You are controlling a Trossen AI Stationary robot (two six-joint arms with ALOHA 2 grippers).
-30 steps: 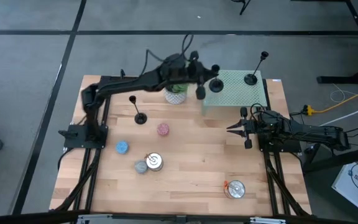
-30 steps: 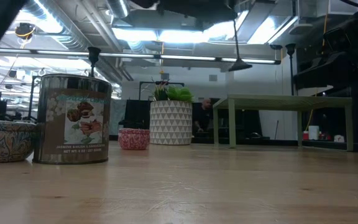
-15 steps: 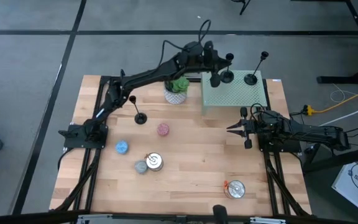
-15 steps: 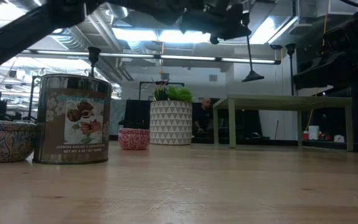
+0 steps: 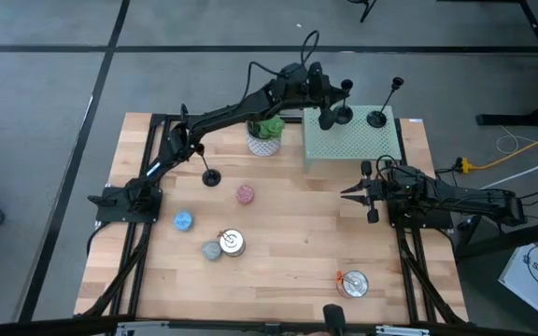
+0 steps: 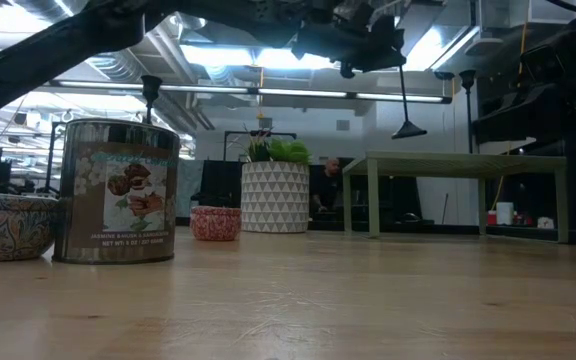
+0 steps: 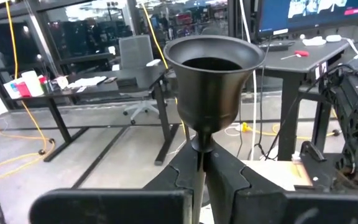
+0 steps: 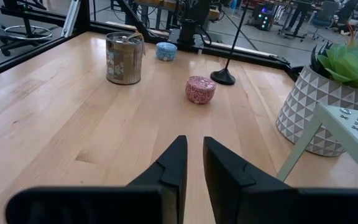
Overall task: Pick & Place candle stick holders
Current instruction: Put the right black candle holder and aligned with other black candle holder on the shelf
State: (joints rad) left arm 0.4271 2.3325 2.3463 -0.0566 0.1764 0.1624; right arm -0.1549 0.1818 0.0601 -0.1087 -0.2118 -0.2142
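My left gripper (image 5: pixel 334 96) reaches over the green perforated stand (image 5: pixel 367 145) at the table's far right. It is shut on a black candle stick holder (image 6: pixel 405 105), whose round base (image 6: pixel 408 130) hangs a little above the stand top. A second holder (image 5: pixel 378 118) stands on its base on the stand. A third holder (image 5: pixel 211 176) stands on its base on the wood at the left. My right gripper (image 8: pixel 194 149) waits low at the table's right side, its fingers nearly together with nothing between them. My left gripper pinches the holder's thin stem (image 7: pixel 201 163) between its two fingers, right under the funnel-shaped cup (image 7: pixel 211 68) at its top. The fingers come in level from the table's left and lie across the stem. The holder hangs upright, lifted clear of the stand.
A potted plant in a white patterned pot (image 5: pixel 266 136) stands just left of the stand. Pink (image 5: pixel 245 194), blue (image 5: pixel 183 221) and grey (image 5: pixel 212 250) candles and a silver tin (image 5: pixel 233 243) lie mid-left. Another tin (image 5: pixel 353 284) sits near the front right.
My left gripper has carried the holder toward the table's right edge, further over the green stand, and has sunk a little. The holder stays upright and its base now hangs closer to the stand top.
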